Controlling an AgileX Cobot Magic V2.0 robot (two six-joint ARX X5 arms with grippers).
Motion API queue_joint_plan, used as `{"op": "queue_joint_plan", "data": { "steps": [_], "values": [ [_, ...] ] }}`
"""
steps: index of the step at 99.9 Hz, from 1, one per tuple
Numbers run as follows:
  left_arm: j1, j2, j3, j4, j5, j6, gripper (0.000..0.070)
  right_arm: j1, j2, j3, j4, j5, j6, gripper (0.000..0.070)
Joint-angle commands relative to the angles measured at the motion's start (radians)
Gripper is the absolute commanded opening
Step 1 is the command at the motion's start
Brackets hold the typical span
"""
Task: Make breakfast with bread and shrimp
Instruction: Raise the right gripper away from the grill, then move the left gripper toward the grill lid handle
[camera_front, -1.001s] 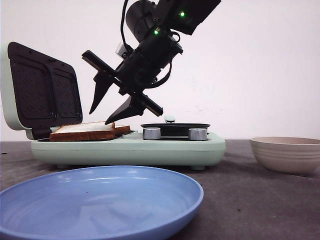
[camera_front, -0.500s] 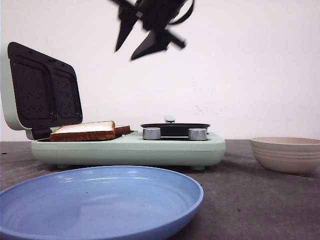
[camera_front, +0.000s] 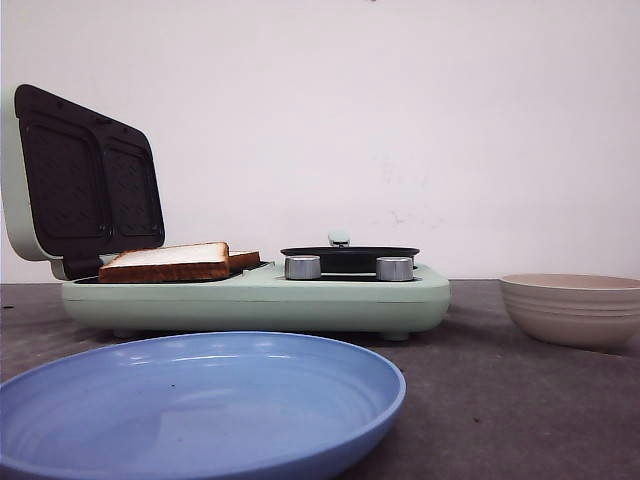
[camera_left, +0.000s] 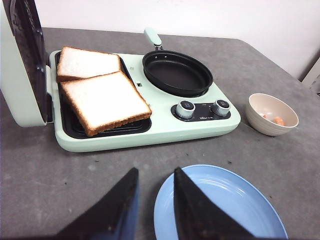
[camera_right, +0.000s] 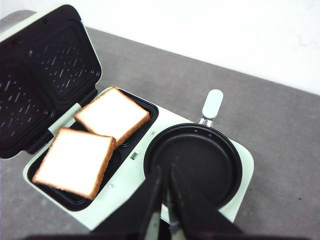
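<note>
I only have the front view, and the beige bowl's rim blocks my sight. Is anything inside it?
Observer: Yes. The left wrist view shows a few small orange-pink shrimp pieces inside the round beige bowl.
Operator: And the pan?
Observer: The round black frying pan on the pale green breakfast maker is empty.
Operator: How does the bread lie on the grill?
Observer: There are two square white bread slices, the nearer slice overlapping an edge of the farther slice.
</note>
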Motion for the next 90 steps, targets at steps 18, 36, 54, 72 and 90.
{"op": "queue_joint_plan", "data": {
  "steps": [18, 36, 54, 72, 90],
  "values": [
    [0.000, 0.001, 0.003, 0.021, -0.021, 0.015, 0.0083, 0.009, -0.126, -0.085, 0.038, 0.003, -0.013, 0.0005],
    [0.000, 0.001, 0.003, 0.022, -0.020, 0.011, 0.0080, 0.009, -0.300, -0.311, 0.142, -0.015, -0.021, 0.0005],
    [0.000, 0.001, 0.003, 0.022, -0.021, 0.011, 0.0059, 0.010, -0.506, -0.571, 0.213, -0.035, -0.034, 0.0005],
    [0.000, 0.001, 0.003, 0.021, -0.022, 0.003, 0.0000, 0.010, -0.687, -0.765, 0.245, -0.037, 0.001, 0.0005],
    [0.000, 0.001, 0.003, 0.022, -0.057, -0.027, 0.0000, 0.013, -0.826, -0.890, 0.245, -0.043, 0.037, 0.0005]
  ]
}}
